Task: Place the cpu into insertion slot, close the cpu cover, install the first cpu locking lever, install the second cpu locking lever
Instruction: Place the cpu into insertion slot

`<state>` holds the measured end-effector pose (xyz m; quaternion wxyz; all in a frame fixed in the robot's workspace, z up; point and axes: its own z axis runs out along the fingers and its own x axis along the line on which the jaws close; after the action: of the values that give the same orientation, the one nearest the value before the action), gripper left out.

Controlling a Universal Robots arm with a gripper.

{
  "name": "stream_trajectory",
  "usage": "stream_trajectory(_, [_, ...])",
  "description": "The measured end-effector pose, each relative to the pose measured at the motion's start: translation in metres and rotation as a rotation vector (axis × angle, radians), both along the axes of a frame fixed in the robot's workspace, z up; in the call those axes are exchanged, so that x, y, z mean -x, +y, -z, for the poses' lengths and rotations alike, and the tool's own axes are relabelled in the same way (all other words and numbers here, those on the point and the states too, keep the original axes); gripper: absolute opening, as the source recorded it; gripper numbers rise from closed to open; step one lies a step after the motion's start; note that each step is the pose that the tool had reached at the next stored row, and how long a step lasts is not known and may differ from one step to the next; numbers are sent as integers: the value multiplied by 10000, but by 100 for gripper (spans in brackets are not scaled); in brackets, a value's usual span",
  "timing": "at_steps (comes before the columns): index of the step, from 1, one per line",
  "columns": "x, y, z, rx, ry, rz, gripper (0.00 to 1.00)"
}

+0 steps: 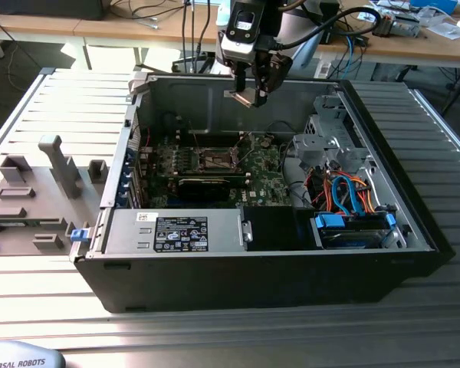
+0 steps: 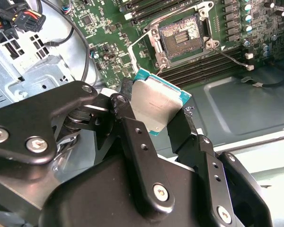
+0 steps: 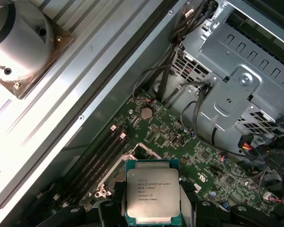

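Fingers pinch cpu edges | socket open below | grip contact partly hidden

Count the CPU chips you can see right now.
1. The cpu is gripped in the hand, held in the air over the motherboard. The open insertion slot looks empty.

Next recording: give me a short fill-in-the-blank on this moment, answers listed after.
1. The gripper holds the cpu ____ the motherboard, not resting on it.
2. The insertion slot is ____, its contacts bare.
3. The blue and orange cables lie toward the exterior view's ____.
Missing words: above; empty; right.
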<state>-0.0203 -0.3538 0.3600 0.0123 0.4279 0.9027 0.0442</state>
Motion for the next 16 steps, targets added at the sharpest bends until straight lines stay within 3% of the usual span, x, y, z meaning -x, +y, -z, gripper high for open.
stream_trajectory(16, [0,0,2,1,0,195,54])
